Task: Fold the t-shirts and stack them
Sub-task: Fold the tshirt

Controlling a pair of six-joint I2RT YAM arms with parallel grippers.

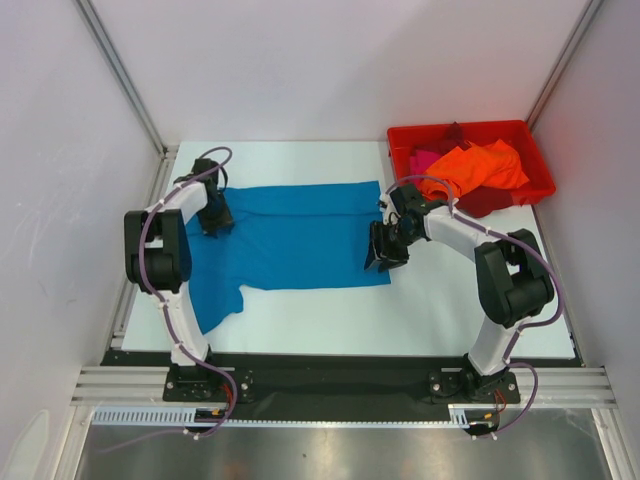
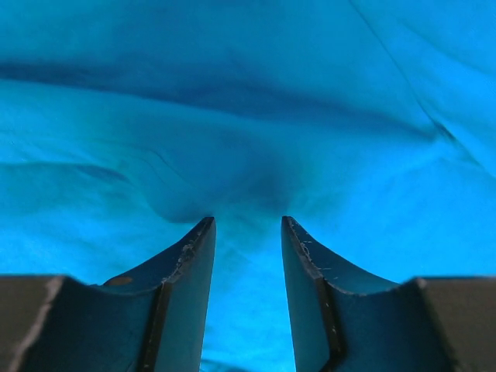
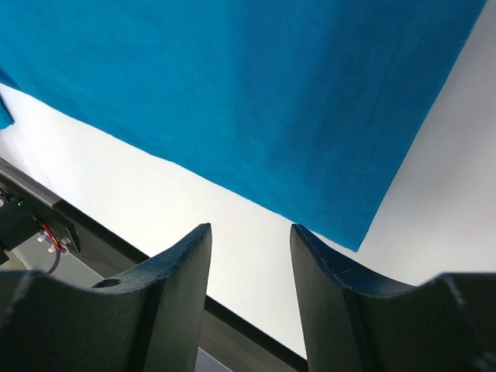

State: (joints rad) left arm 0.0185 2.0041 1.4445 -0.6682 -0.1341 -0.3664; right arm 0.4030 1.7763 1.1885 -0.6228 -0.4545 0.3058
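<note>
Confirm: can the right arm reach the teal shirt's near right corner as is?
Probably yes. The right gripper is open right by that corner of the teal shirt, with only bare table between and nothing in the way.

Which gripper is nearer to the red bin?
Right. The right gripper sits at the teal t-shirt's right edge, just short of the red bin; the left gripper is over the shirt's far left end.

We see a plain teal shirt (image 1: pixel 300 235) on a white table (image 1: pixel 400 310). Far right, a red bin (image 1: pixel 450 133) shows an orange shirt (image 1: pixel 485 165), a pink shirt (image 1: pixel 424 160) and a dark red shirt (image 1: pixel 488 203), all plain. The left arm (image 1: pixel 180 325) and right arm (image 1: pixel 458 228) are white with black joints.
</note>
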